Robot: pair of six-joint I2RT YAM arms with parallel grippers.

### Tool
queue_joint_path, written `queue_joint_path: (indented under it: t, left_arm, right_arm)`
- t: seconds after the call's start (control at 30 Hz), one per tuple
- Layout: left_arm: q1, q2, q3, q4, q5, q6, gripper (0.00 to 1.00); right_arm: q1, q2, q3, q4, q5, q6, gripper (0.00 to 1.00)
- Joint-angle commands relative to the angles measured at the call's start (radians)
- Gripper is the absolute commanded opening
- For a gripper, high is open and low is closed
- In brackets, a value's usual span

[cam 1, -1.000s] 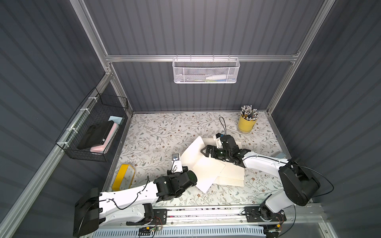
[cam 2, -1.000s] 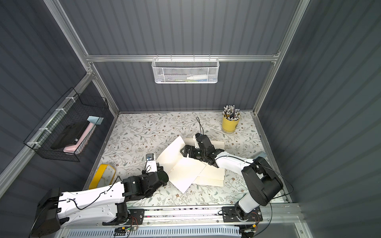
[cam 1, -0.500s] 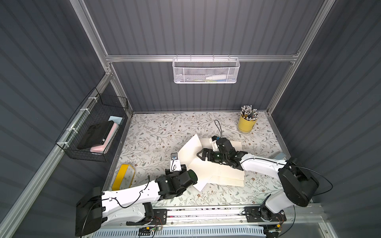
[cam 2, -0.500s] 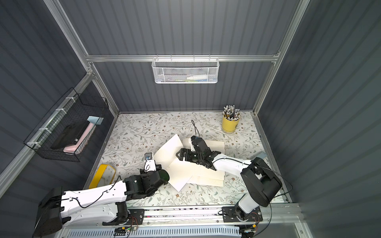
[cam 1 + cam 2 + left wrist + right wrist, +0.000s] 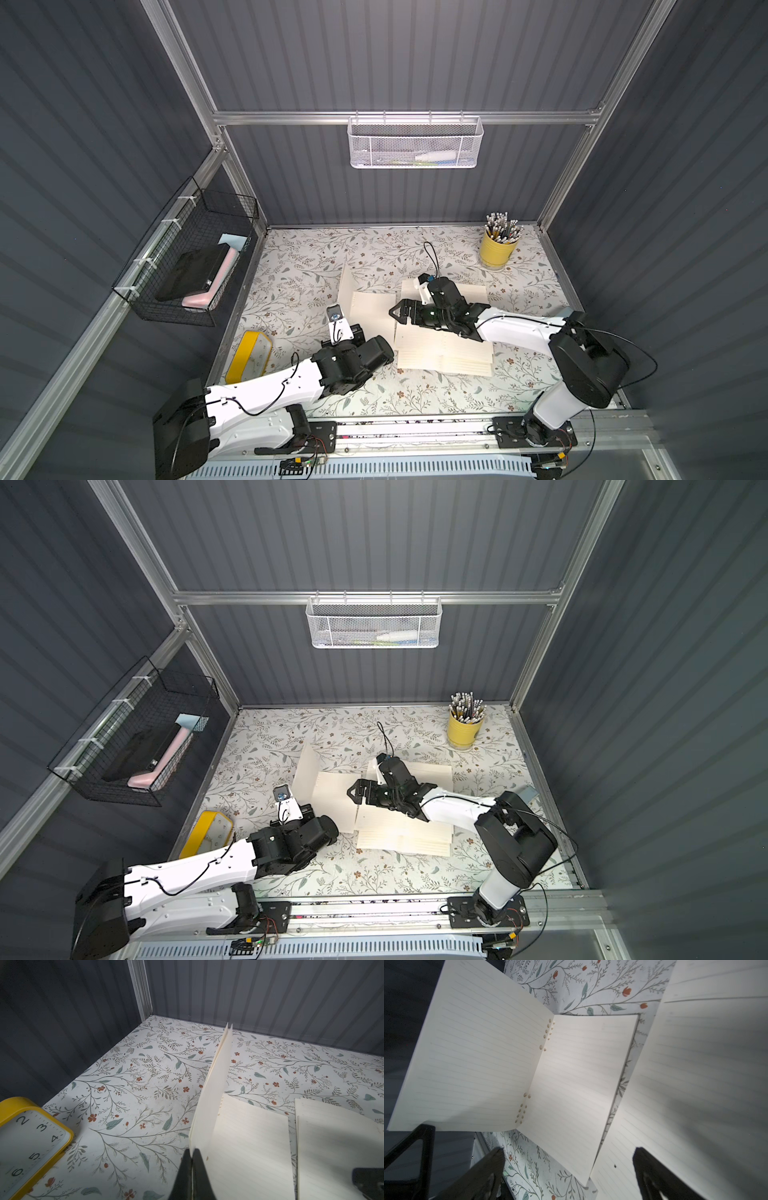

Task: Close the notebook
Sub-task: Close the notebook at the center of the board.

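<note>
Cream lined paper fills the notebook (image 5: 371,318) (image 5: 332,802), which sits half open near the middle of the flowered table (image 5: 299,266). Its right half lies flat on the table, while the standing half (image 5: 216,1088) rises almost upright from the punched fold on the left. The left pincer (image 5: 192,1159) is clamped on the near outer corner of that standing half, its two fingers pressed together on the paper. The right pincer (image 5: 397,312) (image 5: 569,1159) has its fingers spread wide apart over the right edge of the flat half and holds nothing; whether it touches the page cannot be told. Loose lined sheets (image 5: 444,353) lie just right of the notebook, under the right arm. A yellow clock (image 5: 31,1142) rests at the near left, and a yellow cup of pencils (image 5: 496,251) stands at the far right.
</note>
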Motion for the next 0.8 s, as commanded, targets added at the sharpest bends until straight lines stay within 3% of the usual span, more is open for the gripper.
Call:
queue_joint_path:
  t: [0.0,0.77]
  left_arm:
    - [0.004,0.004,0.007,0.004,-0.009,-0.013,0.0]
    - [0.002,-0.094,-0.061,-0.051,0.071,0.029,0.0]
  right_arm:
    - [0.035,0.037,0.05,0.04,-0.025,-0.001,0.99]
    - [0.084,0.256,0.106,0.186,-0.12,0.072,0.99]
